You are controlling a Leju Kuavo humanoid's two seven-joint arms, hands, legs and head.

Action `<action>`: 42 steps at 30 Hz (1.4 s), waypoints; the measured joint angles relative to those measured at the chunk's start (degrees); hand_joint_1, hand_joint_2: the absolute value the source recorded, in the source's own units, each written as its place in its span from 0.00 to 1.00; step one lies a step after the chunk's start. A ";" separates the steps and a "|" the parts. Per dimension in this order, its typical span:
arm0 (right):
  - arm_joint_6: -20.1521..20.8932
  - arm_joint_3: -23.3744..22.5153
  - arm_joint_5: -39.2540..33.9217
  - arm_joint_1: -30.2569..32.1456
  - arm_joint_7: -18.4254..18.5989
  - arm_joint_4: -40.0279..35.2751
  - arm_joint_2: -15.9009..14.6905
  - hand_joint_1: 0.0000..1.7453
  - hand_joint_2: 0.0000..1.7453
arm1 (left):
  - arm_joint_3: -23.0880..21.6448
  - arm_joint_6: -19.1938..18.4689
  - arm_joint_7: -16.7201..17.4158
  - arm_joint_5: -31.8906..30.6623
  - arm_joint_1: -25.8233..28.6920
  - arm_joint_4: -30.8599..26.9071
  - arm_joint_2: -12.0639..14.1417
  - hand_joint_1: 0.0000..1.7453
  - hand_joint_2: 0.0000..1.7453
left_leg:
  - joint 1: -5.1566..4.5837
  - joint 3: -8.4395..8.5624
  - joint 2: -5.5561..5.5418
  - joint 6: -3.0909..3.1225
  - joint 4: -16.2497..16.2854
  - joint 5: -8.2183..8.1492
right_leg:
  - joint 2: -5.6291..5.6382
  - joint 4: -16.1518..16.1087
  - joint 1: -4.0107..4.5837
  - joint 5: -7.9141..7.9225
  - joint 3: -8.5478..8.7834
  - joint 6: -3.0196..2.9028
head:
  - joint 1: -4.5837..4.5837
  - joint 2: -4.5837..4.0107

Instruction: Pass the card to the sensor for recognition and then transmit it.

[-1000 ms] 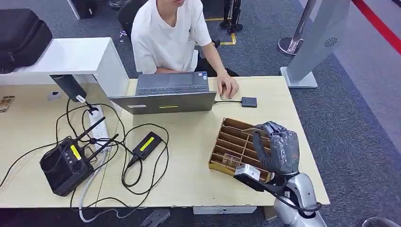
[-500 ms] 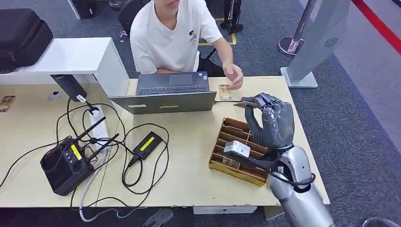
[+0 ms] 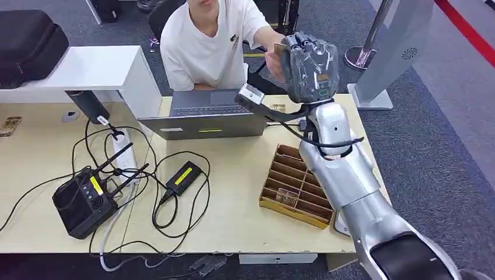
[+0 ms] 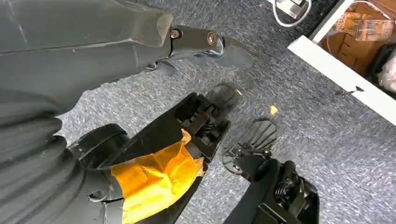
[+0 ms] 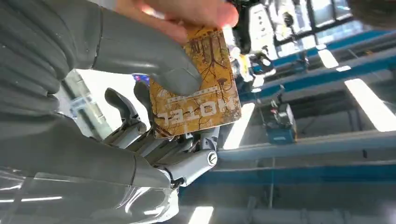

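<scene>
Right wrist view: the right hand [image 5: 93, 93] pinches the card [image 5: 196, 86] under its thumb, raised beyond the desk's [image 3: 233, 192] far edge, where a person's hand [image 5: 182, 14] grips it. Handover appears under way; release remains. The left hand is wide open.

Orange-brown HOTEL card [image 5: 198, 88]; pinched aloft

From the head view, the right hand [image 3: 309, 64] covers nearly all of the orange-brown patterned hotel card [image 3: 279, 49], and it also hides the fingers of the person in a white T-shirt [image 3: 204, 41]. The upper edge cuts off this person's head. At the wrist, the grey thumb [image 5: 154, 56] covers a card corner.
</scene>
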 joint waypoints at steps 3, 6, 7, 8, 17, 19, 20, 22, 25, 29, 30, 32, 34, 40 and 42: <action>-0.04 0.13 0.54 -1.57 0.72 3.93 0.92 0.87 1.00 | -0.13 -0.02 0.13 -0.31 -0.23 0.11 -0.11 0.00 1.00 | 0.00 -0.07 -0.04 0.01 0.02 0.00 | -0.03 -0.03 0.00 0.01 -0.03 0.02 | 0.02 0.00; -0.22 0.17 0.50 -2.88 1.00 8.43 1.73 0.00 1.00 | -0.37 -0.11 0.13 -0.33 -0.45 0.50 -0.39 0.00 1.00 | -0.02 -0.28 -0.05 0.07 0.04 0.05 | -0.05 -0.03 -0.03 0.08 -0.23 0.12 | -0.02 0.00; -0.44 0.17 0.50 -2.94 0.98 9.07 1.83 0.00 1.00 | -0.42 -0.24 0.11 -0.24 -0.48 0.50 -0.53 0.00 1.00 | -0.03 -0.33 -0.05 0.07 0.07 0.05 | -0.05 -0.03 -0.04 0.09 -0.29 0.12 | 0.02 0.00; -0.99 0.22 0.48 -3.08 0.76 9.88 2.10 0.00 1.00 | -0.50 -0.57 0.11 -0.09 -0.49 0.57 -0.52 0.00 1.00 | -0.03 -0.35 -0.05 0.07 0.07 0.04 | -0.05 -0.03 -0.05 0.09 -0.32 0.12 | -0.07 0.00; -1.55 0.28 0.54 -3.28 0.41 13.83 2.38 0.00 1.00 | -0.77 -0.09 0.07 -0.24 -0.62 0.96 -0.79 0.00 1.00 | -0.03 -0.40 -0.04 0.08 0.08 0.04 | -0.04 -0.08 -0.05 0.09 -0.36 0.13 | -0.02 0.00; -1.40 0.26 0.83 -3.50 0.70 14.31 2.36 0.00 1.00 | -0.83 0.00 0.07 -0.30 -0.62 0.98 -0.76 0.00 1.00 | -0.03 -0.40 -0.04 0.07 0.08 0.04 | -0.04 -0.08 -0.05 0.09 -0.36 0.14 | -0.02 0.00; -1.29 0.17 0.89 -3.72 1.09 14.66 2.36 0.00 1.00 | -0.87 0.00 0.07 -0.30 -0.62 0.98 -0.76 0.00 1.00 | -0.03 -0.39 -0.04 0.07 0.09 0.04 | -0.04 -0.08 -0.04 0.10 -0.37 0.13 | -0.02 0.00; -0.96 -0.09 1.25 -4.36 1.86 15.47 2.23 0.00 1.00 | -0.90 0.00 0.07 -0.30 -0.61 0.98 -0.74 0.00 1.00 | -0.03 -0.40 -0.04 0.07 0.09 0.04 | -0.04 -0.07 -0.04 0.10 -0.37 0.14 | -0.02 0.00; -0.02 -0.63 3.15 -5.88 3.80 17.59 1.35 0.00 1.00 | -0.94 -0.07 -0.04 -0.26 -0.61 0.98 -0.61 0.00 1.00 | -0.03 -0.40 -0.04 0.07 0.10 0.04 | -0.04 -0.08 -0.04 0.10 -0.37 0.14 | 0.00 0.00; 1.11 -1.62 5.70 -8.16 6.24 21.04 -0.89 0.00 1.00 | -0.94 -0.46 -0.13 0.02 -0.62 0.98 -0.46 0.00 1.00 | -0.04 -0.41 -0.03 0.08 0.12 0.04 | -0.03 -0.09 -0.05 0.13 -0.38 0.16 | -0.02 0.00; 1.49 -1.92 6.34 -8.82 6.80 21.77 -1.63 0.00 1.00 | -0.94 -0.55 -0.22 0.15 -0.61 0.98 -0.37 0.00 1.00 | -0.04 -0.41 -0.03 0.08 0.13 0.03 | -0.03 -0.09 -0.05 0.13 -0.37 0.16 | -0.02 0.00; 2.38 -2.45 7.23 -10.09 7.80 23.47 -3.09 0.00 1.00 | -0.94 -0.70 -0.37 0.33 -0.61 0.98 -0.24 0.00 1.00 | -0.04 -0.41 -0.02 0.08 0.14 0.03 | -0.01 -0.10 -0.05 0.13 -0.38 0.16 | 0.00 0.00; 3.52 -3.08 8.26 -11.39 9.25 25.09 -5.25 0.00 1.00 | -0.96 -1.09 -0.53 0.75 -0.59 0.98 0.00 0.00 1.00 | -0.03 -0.41 -0.02 0.09 0.15 0.02 | 0.00 -0.10 -0.04 0.14 -0.38 0.16 | -0.02 0.00; 6.16 -5.07 10.81 -14.60 12.28 28.73 -12.45 0.00 1.00 | -1.01 -1.57 -1.12 2.08 -0.32 0.96 0.81 0.00 1.00 | -0.02 -0.41 -0.05 0.10 0.15 0.01 | -0.03 -0.10 -0.03 0.13 -0.38 0.16 | -0.02 0.00; 6.69 -5.59 11.21 -15.26 12.85 29.67 -15.17 0.00 1.00 | -1.01 -1.75 -1.29 2.43 -0.28 0.96 1.24 0.00 1.00 | -0.02 -0.38 -0.03 0.10 0.15 0.01 | -0.01 -0.09 -0.03 0.14 -0.38 0.16 | -0.02 0.00</action>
